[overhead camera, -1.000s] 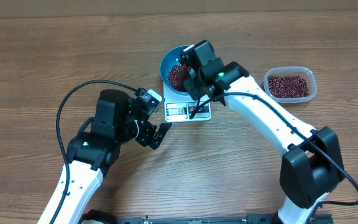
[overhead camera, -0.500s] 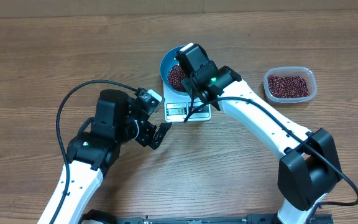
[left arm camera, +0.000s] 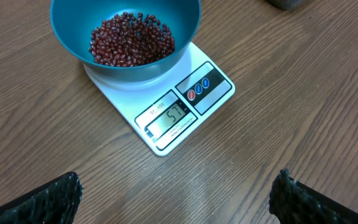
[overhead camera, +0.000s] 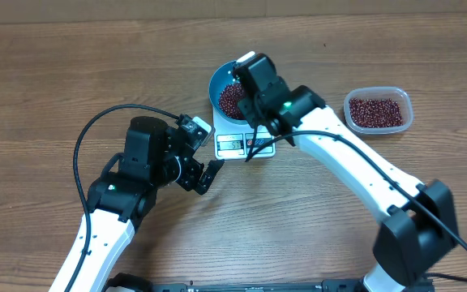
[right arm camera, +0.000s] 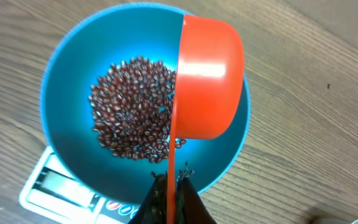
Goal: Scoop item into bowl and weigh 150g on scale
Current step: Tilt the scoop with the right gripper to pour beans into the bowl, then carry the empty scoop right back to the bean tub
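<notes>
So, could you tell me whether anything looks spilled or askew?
Mostly no: beans lie inside the blue bowl on the scale. Only a small dark speck on the table beyond the bowl might be a stray bean; too small to tell.

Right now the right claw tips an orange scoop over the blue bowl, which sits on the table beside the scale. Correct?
No: the blue bowl sits on the scale, not beside it, as the left wrist view shows. The rest holds.
</notes>
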`<move>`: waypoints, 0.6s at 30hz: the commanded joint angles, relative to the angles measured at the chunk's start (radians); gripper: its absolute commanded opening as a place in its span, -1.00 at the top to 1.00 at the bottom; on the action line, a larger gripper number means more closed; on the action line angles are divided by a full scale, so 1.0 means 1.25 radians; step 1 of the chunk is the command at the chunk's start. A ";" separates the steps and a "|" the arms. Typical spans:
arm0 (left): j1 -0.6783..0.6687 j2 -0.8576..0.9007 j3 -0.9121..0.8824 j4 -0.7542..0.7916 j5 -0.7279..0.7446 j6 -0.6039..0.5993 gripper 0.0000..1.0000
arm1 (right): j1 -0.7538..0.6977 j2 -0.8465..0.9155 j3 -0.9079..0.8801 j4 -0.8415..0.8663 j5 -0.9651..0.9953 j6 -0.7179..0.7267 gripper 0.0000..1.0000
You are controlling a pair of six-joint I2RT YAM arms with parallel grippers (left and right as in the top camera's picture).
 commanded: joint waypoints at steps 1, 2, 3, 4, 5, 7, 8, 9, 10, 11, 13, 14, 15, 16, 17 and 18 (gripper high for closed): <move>0.004 0.004 -0.005 0.001 0.005 -0.013 -0.99 | -0.030 -0.068 0.024 -0.005 -0.062 0.017 0.93; 0.004 0.004 -0.005 0.001 0.005 -0.013 -0.99 | -0.039 -0.078 0.024 -0.010 -0.086 0.018 0.93; 0.004 0.004 -0.005 0.001 0.005 -0.013 -0.99 | -0.049 -0.089 0.024 -0.014 -0.113 0.020 0.93; 0.004 0.004 -0.005 0.001 0.005 -0.013 -0.99 | -0.062 -0.101 0.024 -0.017 -0.151 0.021 0.93; 0.004 0.004 -0.005 0.001 0.005 -0.013 -0.99 | -0.074 -0.112 0.024 -0.020 -0.182 0.028 0.92; 0.004 0.004 -0.005 0.001 0.005 -0.013 -0.99 | -0.106 -0.134 0.024 -0.029 -0.245 0.045 0.93; 0.004 0.004 -0.005 0.001 0.005 -0.013 -0.99 | -0.123 -0.144 0.024 -0.035 -0.272 0.055 0.93; 0.004 0.004 -0.005 0.001 0.005 -0.013 -0.99 | -0.141 -0.154 0.024 -0.042 -0.298 0.065 0.93; 0.004 0.004 -0.005 0.001 0.005 -0.013 -0.99 | -0.162 -0.165 0.024 -0.052 -0.327 0.072 0.93; 0.004 0.004 -0.005 0.001 0.005 -0.013 -0.99 | -0.182 -0.174 0.024 -0.062 -0.348 0.081 0.93; 0.004 0.004 -0.005 0.001 0.005 -0.013 -0.99 | -0.229 -0.193 0.024 -0.086 -0.398 0.084 0.93; 0.004 0.004 -0.005 0.001 0.005 -0.013 -0.99 | -0.251 -0.202 0.024 -0.098 -0.418 0.084 0.93; 0.004 0.004 -0.005 0.001 0.005 -0.013 -0.99 | -0.275 -0.211 0.024 -0.111 -0.435 0.084 0.93; 0.004 0.004 -0.005 0.001 0.005 -0.013 -0.99 | -0.305 -0.220 0.024 -0.126 -0.454 0.084 0.93; 0.004 0.004 -0.005 0.001 0.005 -0.013 -0.99 | -0.331 -0.229 0.024 -0.139 -0.468 0.084 0.93; 0.004 0.004 -0.005 0.001 0.005 -0.013 -0.99 | -0.362 -0.238 0.024 -0.153 -0.484 0.086 0.93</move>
